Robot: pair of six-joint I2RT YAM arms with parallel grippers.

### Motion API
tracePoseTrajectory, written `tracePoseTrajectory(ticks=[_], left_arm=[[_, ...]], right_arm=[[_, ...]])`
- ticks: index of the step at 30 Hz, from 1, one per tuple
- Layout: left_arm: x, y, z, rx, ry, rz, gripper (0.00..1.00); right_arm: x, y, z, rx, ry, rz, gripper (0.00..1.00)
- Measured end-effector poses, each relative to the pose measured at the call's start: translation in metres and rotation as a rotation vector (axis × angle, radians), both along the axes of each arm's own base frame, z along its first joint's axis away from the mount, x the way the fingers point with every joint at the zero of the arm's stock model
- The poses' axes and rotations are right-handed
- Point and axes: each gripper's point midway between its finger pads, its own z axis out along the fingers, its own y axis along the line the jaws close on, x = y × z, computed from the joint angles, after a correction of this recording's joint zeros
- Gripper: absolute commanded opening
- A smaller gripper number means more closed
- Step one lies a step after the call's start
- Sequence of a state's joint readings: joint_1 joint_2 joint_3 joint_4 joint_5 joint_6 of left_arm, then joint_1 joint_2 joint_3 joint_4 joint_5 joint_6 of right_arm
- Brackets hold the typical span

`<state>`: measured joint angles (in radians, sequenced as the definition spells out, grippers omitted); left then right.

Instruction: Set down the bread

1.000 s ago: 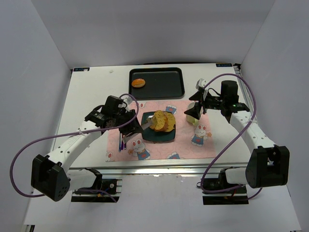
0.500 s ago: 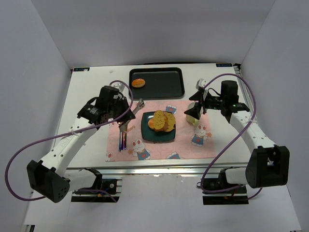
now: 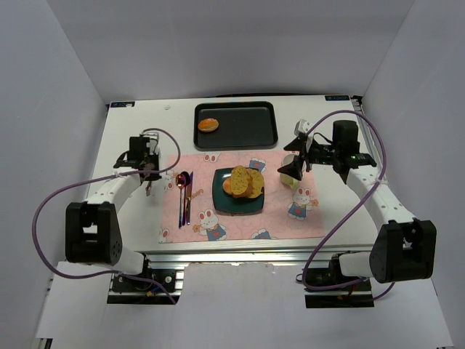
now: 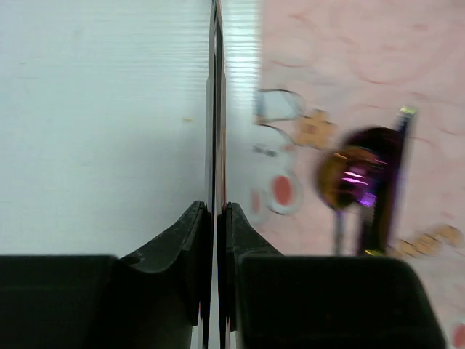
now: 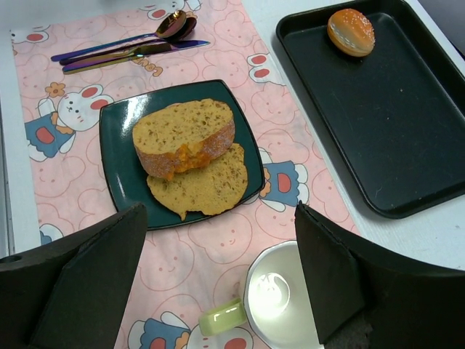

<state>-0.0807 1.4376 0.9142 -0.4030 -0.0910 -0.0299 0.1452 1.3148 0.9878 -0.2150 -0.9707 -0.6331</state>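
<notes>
Left gripper (image 4: 216,203): we read the jaws as pressed together, beside the purple spoon (image 4: 352,178).
Right gripper (image 5: 218,218): jaws spread wide over the mug (image 5: 280,302).
Bread slices (image 5: 189,153): stacked on the green plate (image 5: 120,174), just beyond the spread jaws.
Bun (image 5: 351,31): alone in the black tray (image 5: 407,131), farther off.

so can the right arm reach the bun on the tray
Probably yes: the right gripper is open above the mug, and nothing stands between it and the bun on the tray.
</notes>
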Motion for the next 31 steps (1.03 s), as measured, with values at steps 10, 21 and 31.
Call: tracePoseTrajectory(ticks=[10, 21, 31], left_arm=[[0.024, 0.051, -0.050, -0.004, -0.040, 0.058, 0.49], [0.017, 0.072, -0.066, -0.069, -0.003, 0.191, 0.79], [0.017, 0.066, 0.020, -0.150, -0.214, 0.233, 0.98]], right_arm=[[-0.001, 0.000, 0.002, -0.005, -0.004, 0.009, 0.87], [0.000, -0.002, 0.012, -0.030, 0.023, 0.014, 0.89], [0.044, -0.034, 0.002, -0.159, 0.119, -0.397, 0.90]])
